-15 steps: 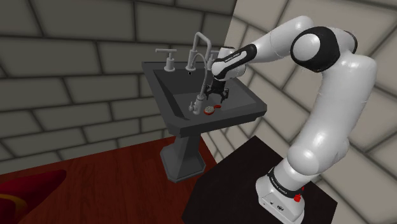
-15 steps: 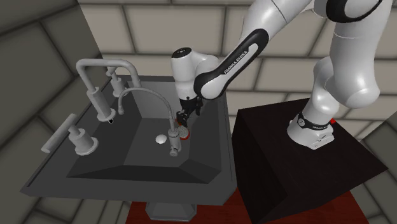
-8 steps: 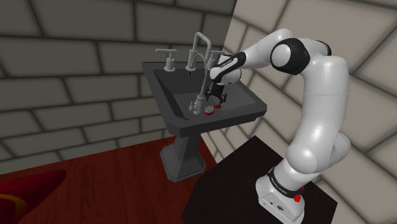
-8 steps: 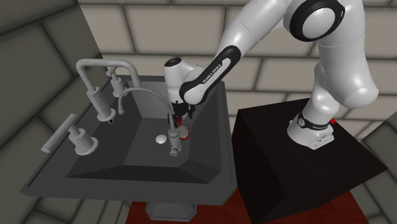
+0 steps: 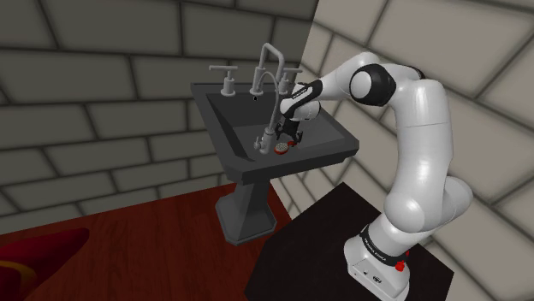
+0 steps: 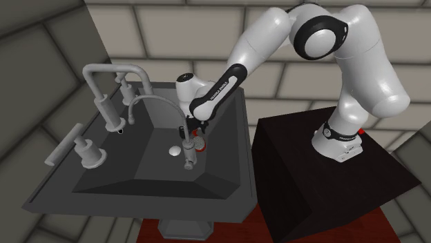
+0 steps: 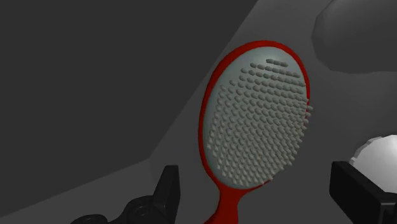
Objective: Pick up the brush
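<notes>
— Grey stone-block walls all round, and a dark pedestal sink (image 5: 257,173) in the corner. Where's the brush?

— Lying in the sink's basin, bristles up. It's a red brush (image 7: 257,121) with an oval head of grey bristles, and its handle points back toward the gripper.

— And the gripper (image 7: 253,175)?

— Down inside the sink, right over the brush. Its two black fingers (image 7: 167,188) stand spread apart, one on each side of the spot where the head narrows into the handle. Neither touches it, so nothing is gripped.

— The arm?

— White, reaching over the sink's rim from the black stand (image 5: 325,235) beside the sink.

— Anything else at the sink?

— A grey faucet (image 6: 114,68) along the sink's back edge, with a curved spout over the basin.
</notes>
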